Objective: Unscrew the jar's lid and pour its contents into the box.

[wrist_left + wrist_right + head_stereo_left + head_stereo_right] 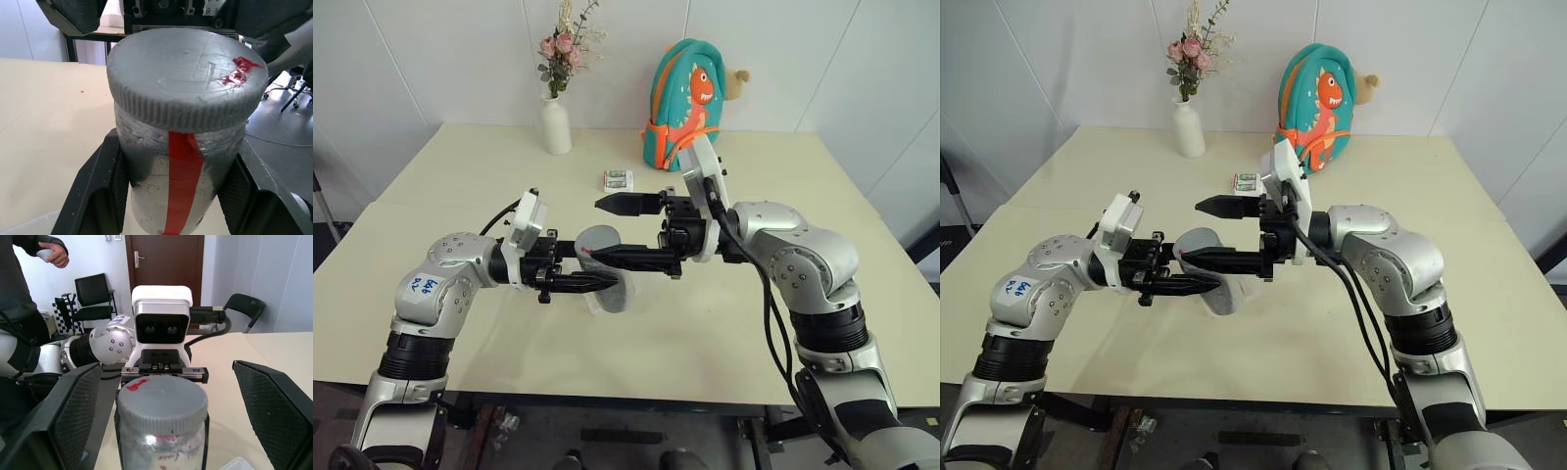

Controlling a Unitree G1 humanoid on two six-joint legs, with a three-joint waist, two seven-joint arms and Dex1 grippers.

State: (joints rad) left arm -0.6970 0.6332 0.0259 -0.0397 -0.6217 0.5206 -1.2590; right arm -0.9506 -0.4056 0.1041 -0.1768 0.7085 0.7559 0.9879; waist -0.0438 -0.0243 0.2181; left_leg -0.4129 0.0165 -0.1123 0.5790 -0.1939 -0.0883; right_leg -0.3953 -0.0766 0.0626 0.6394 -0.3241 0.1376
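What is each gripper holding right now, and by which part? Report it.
The left gripper is shut on the jar, clamping its body just below the grey lid. The right gripper stands open around the lid and holds nothing.

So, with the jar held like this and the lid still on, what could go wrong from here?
1. The right gripper stands open, a finger on either side of the lid and well apart from it; if they close unevenly, they may push the jar sideways.
2. The left gripper holds the jar's body alone, above the table; a strong twist might turn the jar in its fingers.
3. The box sits low under the arms, so pouring could miss it.
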